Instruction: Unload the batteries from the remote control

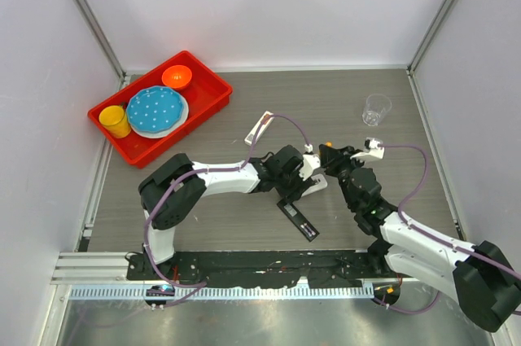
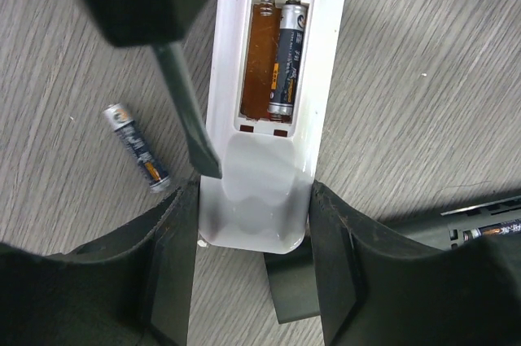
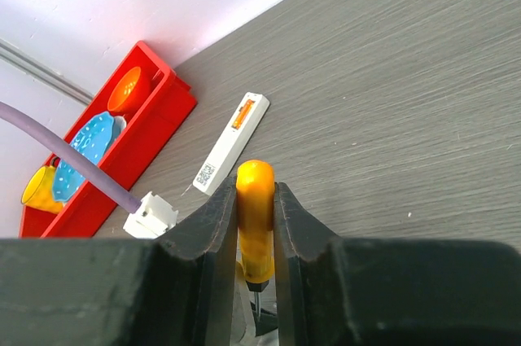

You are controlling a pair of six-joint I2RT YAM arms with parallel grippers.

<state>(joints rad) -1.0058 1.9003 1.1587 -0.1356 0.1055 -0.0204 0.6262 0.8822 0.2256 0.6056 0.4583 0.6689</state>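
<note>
My left arm [image 1: 220, 177] and right arm [image 1: 415, 236] meet mid-table.
My left gripper [image 2: 254, 220] is clamped on the remote [image 2: 327, 45]; my right gripper [image 3: 255, 201] pinches the screwdriver handle [image 3: 254, 177] between its fingers.

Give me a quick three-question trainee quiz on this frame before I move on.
1. How many batteries sit inside the white remote?
2. True or false: the right hand is shut on the screwdriver.
3. The loose battery lies: A) on the table beside the remote; B) on top of the remote; C) inside the compartment.
Key: 1) one; 2) true; 3) A.
</note>
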